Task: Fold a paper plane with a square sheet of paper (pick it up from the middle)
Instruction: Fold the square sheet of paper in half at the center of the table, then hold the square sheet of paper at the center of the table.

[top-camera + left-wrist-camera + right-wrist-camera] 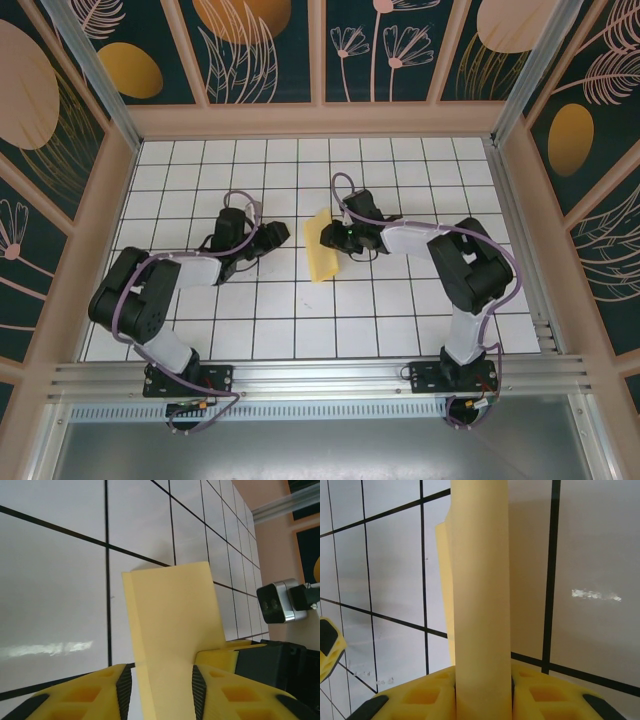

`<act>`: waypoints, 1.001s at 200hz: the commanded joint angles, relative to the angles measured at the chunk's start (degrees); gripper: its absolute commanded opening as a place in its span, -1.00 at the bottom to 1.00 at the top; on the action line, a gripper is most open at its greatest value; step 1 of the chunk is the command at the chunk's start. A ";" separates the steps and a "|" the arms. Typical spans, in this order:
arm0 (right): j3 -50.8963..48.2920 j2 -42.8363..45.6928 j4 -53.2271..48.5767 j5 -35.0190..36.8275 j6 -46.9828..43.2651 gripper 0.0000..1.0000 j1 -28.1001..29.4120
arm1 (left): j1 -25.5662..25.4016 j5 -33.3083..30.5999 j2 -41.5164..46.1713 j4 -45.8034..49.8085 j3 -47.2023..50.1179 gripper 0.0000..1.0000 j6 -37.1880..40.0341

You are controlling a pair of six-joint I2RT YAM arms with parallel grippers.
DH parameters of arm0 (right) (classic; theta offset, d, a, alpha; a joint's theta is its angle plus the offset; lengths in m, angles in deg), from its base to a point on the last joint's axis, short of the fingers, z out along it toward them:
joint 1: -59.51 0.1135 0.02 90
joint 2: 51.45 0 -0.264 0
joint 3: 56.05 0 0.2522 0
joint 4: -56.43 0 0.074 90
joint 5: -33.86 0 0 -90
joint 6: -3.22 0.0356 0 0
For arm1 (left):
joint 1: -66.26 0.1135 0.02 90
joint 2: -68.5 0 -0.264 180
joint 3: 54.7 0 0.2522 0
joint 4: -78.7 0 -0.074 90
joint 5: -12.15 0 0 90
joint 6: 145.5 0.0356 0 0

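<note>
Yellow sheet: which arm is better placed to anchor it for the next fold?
Right, probably. The right pincer is clamped on the yellow sheet, pads tight against it. The left pincer is short of it with nothing between its pads.

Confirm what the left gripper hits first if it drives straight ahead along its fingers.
The left gripper meets the folded yellow paper first; it sits just ahead of the fingers. Right behind, likely the right gripper holding it.

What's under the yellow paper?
The white table with black grid lines lies under the paper. The right gripper pinches one end. The squares directly beneath are covered, so anything small lying there cannot be seen.
</note>
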 commanded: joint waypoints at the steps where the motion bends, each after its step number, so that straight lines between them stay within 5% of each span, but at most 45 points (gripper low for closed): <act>1: -0.91 -1.17 0.42 0.37 -1.72 -0.44 -0.28 | -1.59 1.00 -2.38 -4.56 -2.24 -0.28 -2.11; 76: -1.02 -3.32 -0.70 3.75 -1.56 -0.39 -0.01 | -4.22 0.34 -8.30 -6.32 -4.42 -0.40 -3.47; 143: -1.20 -5.25 -1.10 8.90 -0.58 -0.35 1.97 | -4.21 -6.61 -5.31 -8.16 -0.76 -0.40 -3.68; 200: -1.23 -6.18 -1.89 10.39 -1.70 -0.29 2.46 | -4.23 -6.37 -5.58 -7.53 -1.20 -0.39 -2.95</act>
